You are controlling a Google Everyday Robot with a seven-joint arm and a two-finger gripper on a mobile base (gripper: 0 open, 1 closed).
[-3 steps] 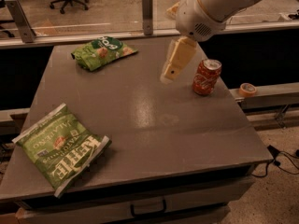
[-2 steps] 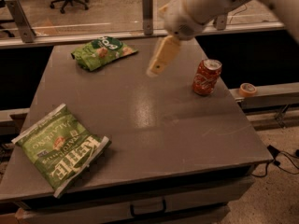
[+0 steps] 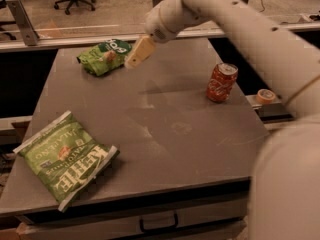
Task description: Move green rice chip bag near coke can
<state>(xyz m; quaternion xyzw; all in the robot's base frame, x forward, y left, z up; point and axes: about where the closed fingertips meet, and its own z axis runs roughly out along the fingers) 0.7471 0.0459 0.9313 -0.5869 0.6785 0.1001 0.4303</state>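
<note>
We see arm (image 3: 235, 19): thick, rounded, cream-white shell, smooth tube sections. Few small dark dots, like screw recesses, along its upper side. Thin dark seam line crosses lower section. Large blurred cream bulk fills our lower right corner. At arm's far end, gripper (image 3: 132, 60): pale tan, flat-sided, tapering, just right of green rice chip bag (image 3: 100, 59).

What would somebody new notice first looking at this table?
The big white robot arm stretches in from the right, its gripper hovering by the right end of the green rice chip bag at the far left of the grey table. A large green Kettle chip bag lies at the near left corner, and the red coke can stands upright near the right edge.
</note>
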